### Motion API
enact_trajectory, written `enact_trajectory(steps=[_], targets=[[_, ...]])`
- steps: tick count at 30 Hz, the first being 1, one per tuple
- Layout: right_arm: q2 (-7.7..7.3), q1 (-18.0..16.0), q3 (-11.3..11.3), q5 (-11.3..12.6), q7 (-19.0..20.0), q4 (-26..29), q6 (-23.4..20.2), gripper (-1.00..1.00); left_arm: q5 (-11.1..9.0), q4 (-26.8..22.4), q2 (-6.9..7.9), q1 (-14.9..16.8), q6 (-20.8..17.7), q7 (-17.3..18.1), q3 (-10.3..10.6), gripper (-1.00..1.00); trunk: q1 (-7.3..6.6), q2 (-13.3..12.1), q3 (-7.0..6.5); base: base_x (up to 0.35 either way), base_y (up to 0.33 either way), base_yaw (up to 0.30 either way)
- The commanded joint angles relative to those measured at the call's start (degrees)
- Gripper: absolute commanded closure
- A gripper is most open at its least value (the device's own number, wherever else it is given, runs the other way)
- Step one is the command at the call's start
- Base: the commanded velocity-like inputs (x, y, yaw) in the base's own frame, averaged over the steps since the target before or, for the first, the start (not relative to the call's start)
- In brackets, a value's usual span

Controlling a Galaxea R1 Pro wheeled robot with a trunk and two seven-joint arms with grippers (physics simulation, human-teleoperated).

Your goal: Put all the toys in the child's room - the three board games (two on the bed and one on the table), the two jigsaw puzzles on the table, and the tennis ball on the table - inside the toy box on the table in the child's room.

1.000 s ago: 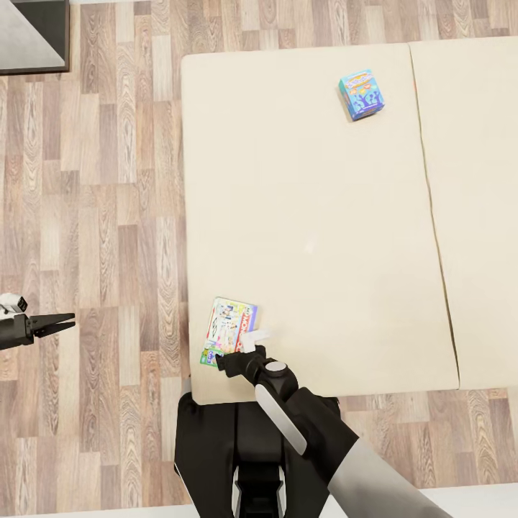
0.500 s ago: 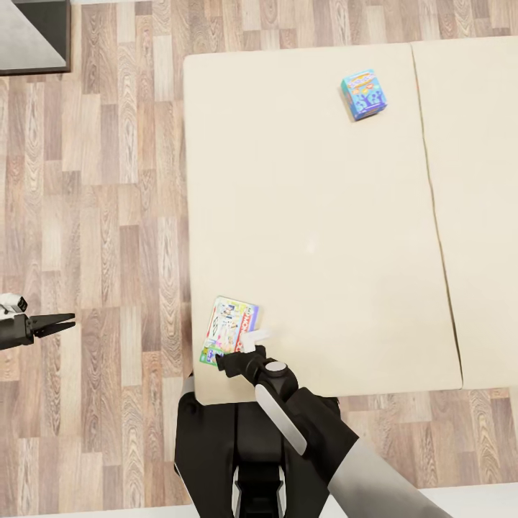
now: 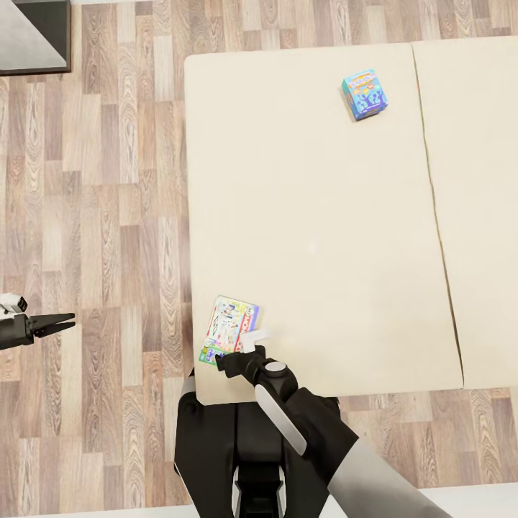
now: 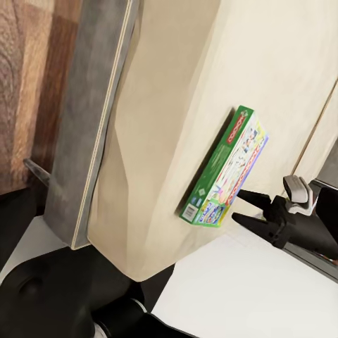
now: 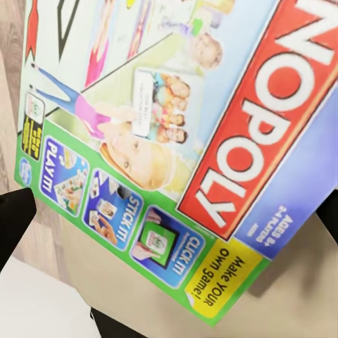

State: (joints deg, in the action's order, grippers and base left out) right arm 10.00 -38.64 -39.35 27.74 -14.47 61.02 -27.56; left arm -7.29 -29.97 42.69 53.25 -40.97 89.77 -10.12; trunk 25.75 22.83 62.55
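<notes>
We record a wide bed [image 3: 316, 216] with a smooth cream two-part mattress, set on a wood-plank floor [image 3: 108, 180]. Near its front corner lies a flat printed white board game [image 3: 231, 329] with green and multicoloured edges, its glossy lid bearing red lettering; its long axis runs from the near edge of the bed away from the robot, tilted slightly rightward. A small teal-blue board game [image 3: 365, 93] lies well apart, near the mattress seam. The right gripper [image 3: 229, 357] reaches forward from a bent, black-and-grey arm, its dark fingers spread at the near short end of the white box, not closed on it. The left gripper [image 3: 63, 321] hangs over the floor, fingers spread open, holding nothing.
</notes>
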Motion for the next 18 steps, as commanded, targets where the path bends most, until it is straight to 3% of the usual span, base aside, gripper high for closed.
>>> enact_trajectory(steps=[1,18], targets=[[0.00,-0.04,-0.12,0.57,-0.56,0.06,-0.13,-1.00,0.03,0.00,0.02,0.01,-0.61,0.23,0.02,-1.00,0.04,0.09,0.06,0.000,0.000,0.000],[0.00,-0.04,-0.20,0.57,-0.56,0.06,-0.13,-1.00,0.06,0.00,0.02,0.01,-0.61,0.23,0.02,-1.00,0.04,0.09,0.06,-0.006,0.003,0.000]])
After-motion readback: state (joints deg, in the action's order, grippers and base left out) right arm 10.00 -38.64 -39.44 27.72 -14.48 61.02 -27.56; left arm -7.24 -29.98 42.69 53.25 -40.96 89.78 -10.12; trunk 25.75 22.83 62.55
